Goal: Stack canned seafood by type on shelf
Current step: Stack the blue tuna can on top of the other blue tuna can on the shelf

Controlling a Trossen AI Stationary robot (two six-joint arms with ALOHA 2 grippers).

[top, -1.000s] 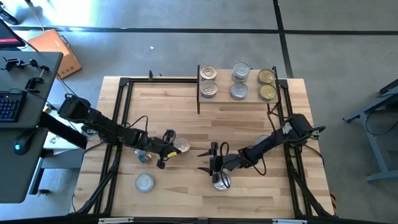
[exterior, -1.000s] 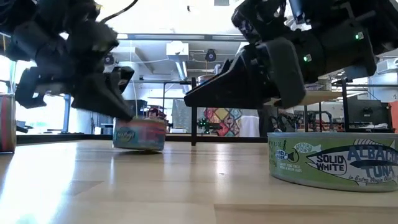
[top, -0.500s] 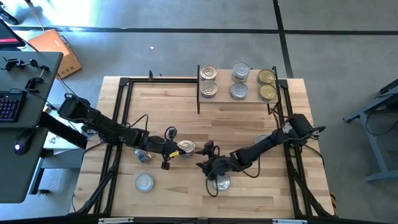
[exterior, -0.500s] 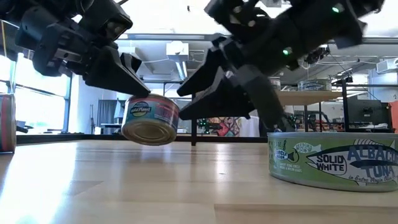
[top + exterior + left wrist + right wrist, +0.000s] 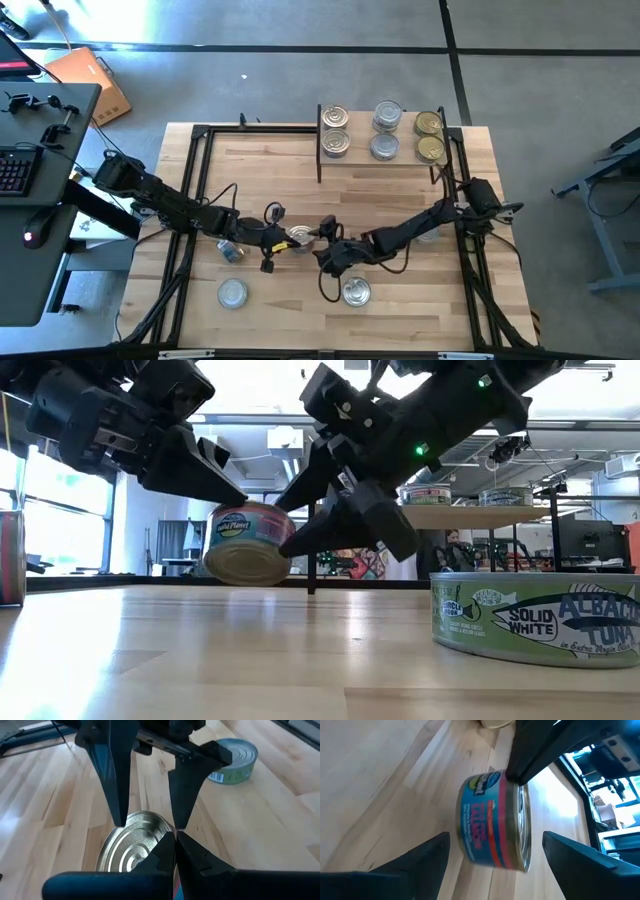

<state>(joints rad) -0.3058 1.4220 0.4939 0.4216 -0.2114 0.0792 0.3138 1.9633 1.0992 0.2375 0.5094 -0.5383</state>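
The blue-and-pink tin (image 5: pixel 299 238) sits mid-table from above in my left gripper (image 5: pixel 290 238), clamped on it, my right gripper (image 5: pixel 325 252) spread beside it; at table height the tin (image 5: pixel 247 543) hangs tilted off the wood, and the right wrist view shows that gripper's fingers (image 5: pixel 585 852) apart around it.

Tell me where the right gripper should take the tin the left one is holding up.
Probably across its two flat ends, lid and base, on the free edge away from the left gripper. The tin hangs tilted, clear of the table, and the open right gripper has its fingers on either side, end to end.
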